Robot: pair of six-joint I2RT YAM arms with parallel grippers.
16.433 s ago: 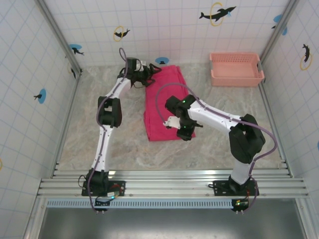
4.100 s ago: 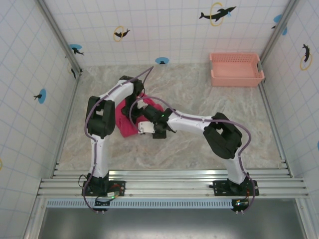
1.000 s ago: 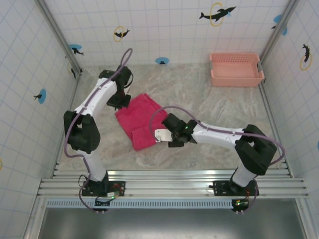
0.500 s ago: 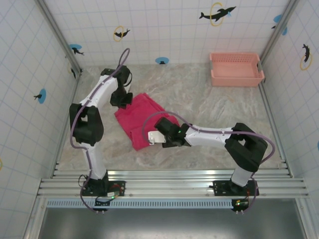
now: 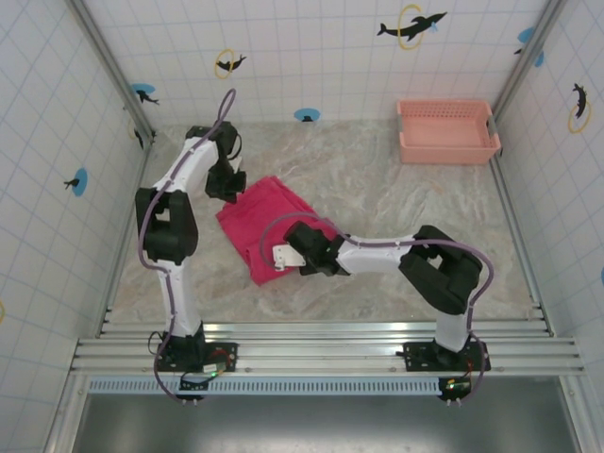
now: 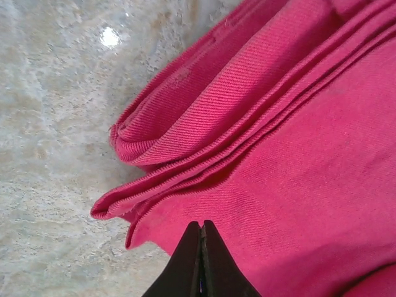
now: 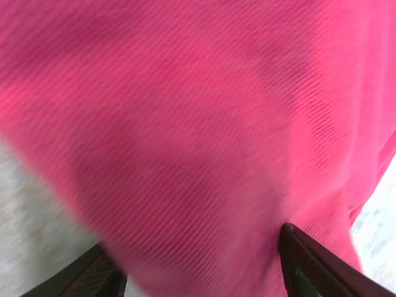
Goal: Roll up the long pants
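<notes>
Long pants [image 5: 267, 229], one bright red pair, lie folded into a slanted block on the tabletop [image 5: 406, 203], left of centre and well apart from the single pink basket [image 5: 448, 132] at the far right corner.

I have two arms on the cloth. My left end effector [image 5: 229, 188] sits at the block's far left corner. In the left wrist view that end effector [image 6: 201, 228] is clenched, its two fingers pressed tip to tip with no cloth visible between them. It is poised over the top layer of the pants [image 6: 291, 161], just inside their edge. Several folded edges stack up beside it, and bare marble-patterned tabletop [image 6: 55, 93] shows to the left.

My right end effector [image 5: 289, 257] sits at the near right edge of the block. In the right wrist view it [image 7: 192, 244] is released, its two fingers [image 7: 309, 263] spread wide with the blurred red pants [image 7: 185, 124] spanning the gap between them.
</notes>
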